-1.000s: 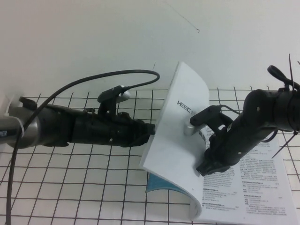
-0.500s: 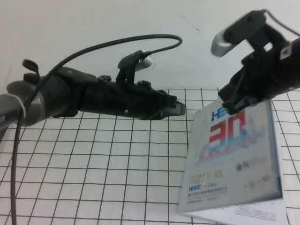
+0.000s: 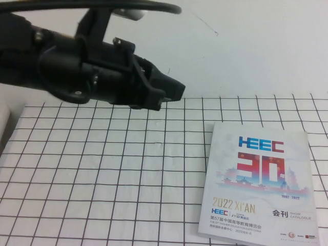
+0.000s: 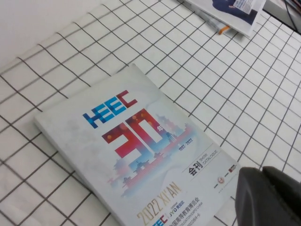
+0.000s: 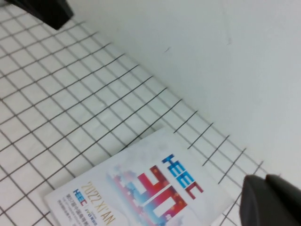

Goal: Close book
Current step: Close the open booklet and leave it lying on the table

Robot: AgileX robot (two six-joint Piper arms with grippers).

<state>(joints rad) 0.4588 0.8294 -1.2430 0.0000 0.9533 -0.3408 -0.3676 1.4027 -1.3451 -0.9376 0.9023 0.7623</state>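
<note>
Lying closed, book (image 3: pixel 259 184) runs lengthwise toward wall (image 3: pixel 246 46); left claw (image 3: pixel 171 92), right claw (image 5: pixel 270 197) hover above, pinched.

Book (image 3: pixel 259 187) is lying flat on the bench (image 3: pixel 92 174), cover up, in the front-right area of the high view. Wall (image 3: pixel 246 46) is standing right behind the bench's rear edge. Left gripper (image 3: pixel 171 95) is hanging above the bench at rear-left, with its tip pointing right. It is sitting behind and left of the book, well apart from it. Right gripper (image 5: pixel 269 200) is falling outside the high view. Only its edge is showing in the right wrist view, raised off the bench and not touching the book. Other booklets (image 4: pixel 233 9) are lying on the bench past the book, on the side away from the left gripper, well apart.
</note>
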